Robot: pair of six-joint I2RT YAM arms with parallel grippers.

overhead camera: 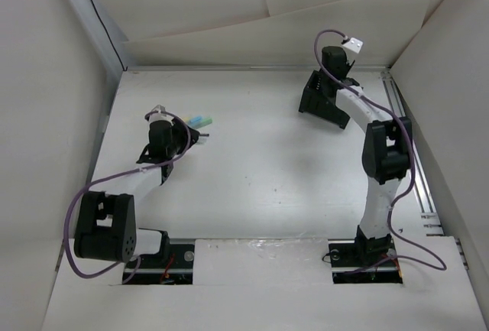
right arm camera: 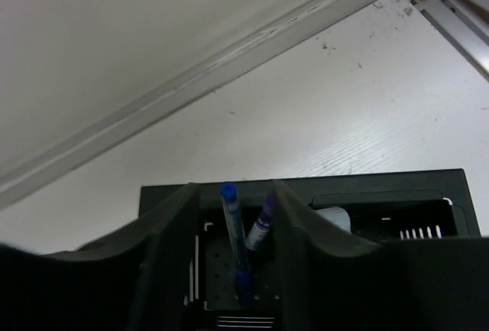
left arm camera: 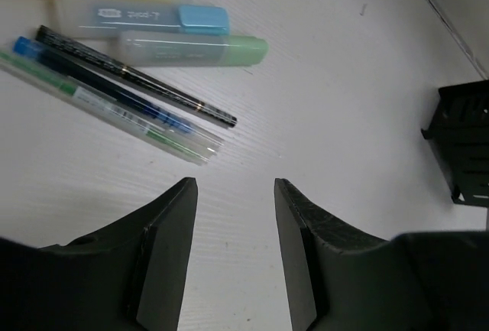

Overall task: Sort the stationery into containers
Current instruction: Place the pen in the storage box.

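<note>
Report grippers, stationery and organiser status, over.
Left gripper open, empty, just short of loose pens and highlighters. Right gripper open over organiser; blue pen and purple-capped pen standing inside. Nothing blocking.

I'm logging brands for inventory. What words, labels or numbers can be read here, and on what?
Blue-capped highlighter: a dark printed label on its barrel, too blurred to read.
No other text, number or sign can be made out in any view.

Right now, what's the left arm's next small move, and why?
Probably advance the left gripper toward the black pen: the gripper stands open and empty, and that pen lies on the table just ahead of it.
</note>
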